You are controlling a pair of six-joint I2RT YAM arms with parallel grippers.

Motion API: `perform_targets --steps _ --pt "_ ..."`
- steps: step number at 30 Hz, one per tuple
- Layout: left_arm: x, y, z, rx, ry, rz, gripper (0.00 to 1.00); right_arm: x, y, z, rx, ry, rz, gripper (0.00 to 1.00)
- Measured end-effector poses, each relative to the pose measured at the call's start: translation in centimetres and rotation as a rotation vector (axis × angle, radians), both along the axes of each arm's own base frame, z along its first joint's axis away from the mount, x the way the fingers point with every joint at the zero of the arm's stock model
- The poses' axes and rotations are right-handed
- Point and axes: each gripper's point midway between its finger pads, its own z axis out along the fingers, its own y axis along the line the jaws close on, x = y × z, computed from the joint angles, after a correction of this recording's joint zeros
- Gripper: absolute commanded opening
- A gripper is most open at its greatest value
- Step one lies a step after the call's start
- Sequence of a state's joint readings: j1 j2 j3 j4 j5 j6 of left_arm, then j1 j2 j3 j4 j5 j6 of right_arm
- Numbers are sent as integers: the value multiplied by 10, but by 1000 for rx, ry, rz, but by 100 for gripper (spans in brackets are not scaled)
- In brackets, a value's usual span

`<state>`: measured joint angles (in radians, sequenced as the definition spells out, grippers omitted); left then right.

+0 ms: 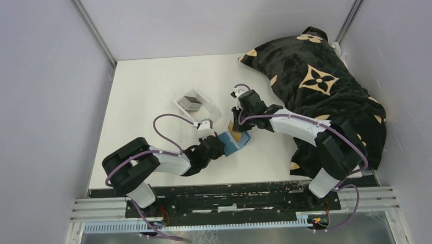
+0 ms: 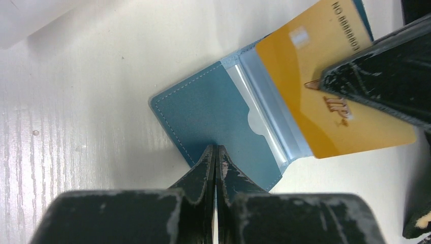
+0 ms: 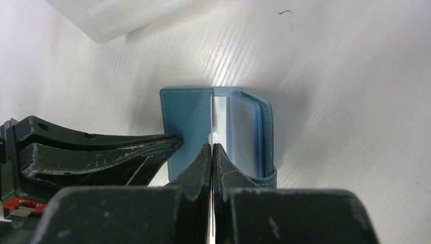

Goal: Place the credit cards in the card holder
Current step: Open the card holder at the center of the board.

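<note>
The wallet lies open on the table, near the middle, between our two claws. Our left claw is pinched tight on the edge of the wallet's left flap. Our right claw is clamped on a gold card, which is tilted over the wallet's right half, its lower edge at the clear pockets. Our left arm lies low, reaching right. Our right arm reaches left from beside the black cushion, wrist bent down. Just beyond the wallet, to the far left, a clear tray holds a dark stack.
</note>
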<state>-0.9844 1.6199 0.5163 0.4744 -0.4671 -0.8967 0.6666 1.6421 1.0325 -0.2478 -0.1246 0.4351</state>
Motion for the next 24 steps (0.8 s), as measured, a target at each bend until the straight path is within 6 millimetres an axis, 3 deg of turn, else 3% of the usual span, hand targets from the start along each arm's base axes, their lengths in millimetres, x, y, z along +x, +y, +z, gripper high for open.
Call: perform_targets --steps 24 --pt "3 -2 0 16 4 7 3 20 -45 16 -81 -68 -71 1"
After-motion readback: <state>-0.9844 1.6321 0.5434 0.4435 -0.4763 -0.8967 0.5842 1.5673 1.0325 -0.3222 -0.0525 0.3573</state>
